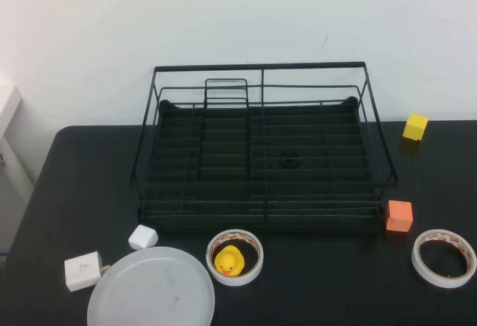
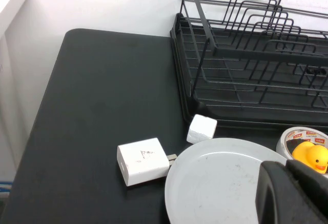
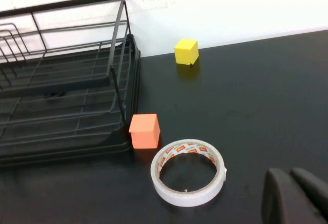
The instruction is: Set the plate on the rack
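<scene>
across the far middle of the black table (image 1: 74,184) stands the rack (image 1: 262,151), its high rails facing the wall, its tray base bare apart from a row of upright wire loops running front to back, left of the middle. the rack's front rail runs close behind the nearer things.

at the near edge, left of middle, lies the plate (image 1: 151,287), flat on the table and partly cut off by the view's lower border. a white charger (image 1: 83,271) sits just beside its left rim, prongs toward the plate, and a small white cube (image 1: 143,236) sits just beyond its far rim, between plate and rack. to the plate's right, almost touching its rim, a tape ring (image 1: 235,256) lies flat around a yellow duck (image 1: 229,261).

near the rack's front right corner an orange cube (image 1: 399,215) rests just beside the rail. a second tape ring (image 1: 444,257) lies near the right edge, apart from the cube. a yellow cube (image 1: 416,126) stands by the far right corner, close to the wall.

open tabletop stretches along the left edge beside the rack, and along the near edge between the two tape rings.

the left gripper (image 2: 297,193) hangs above the plate's right side, near the duck; its fingers are shut. the right gripper (image 3: 297,196) hangs above the table beside the second tape ring; its fingers are shut too, and neither visibly holds anything.
</scene>
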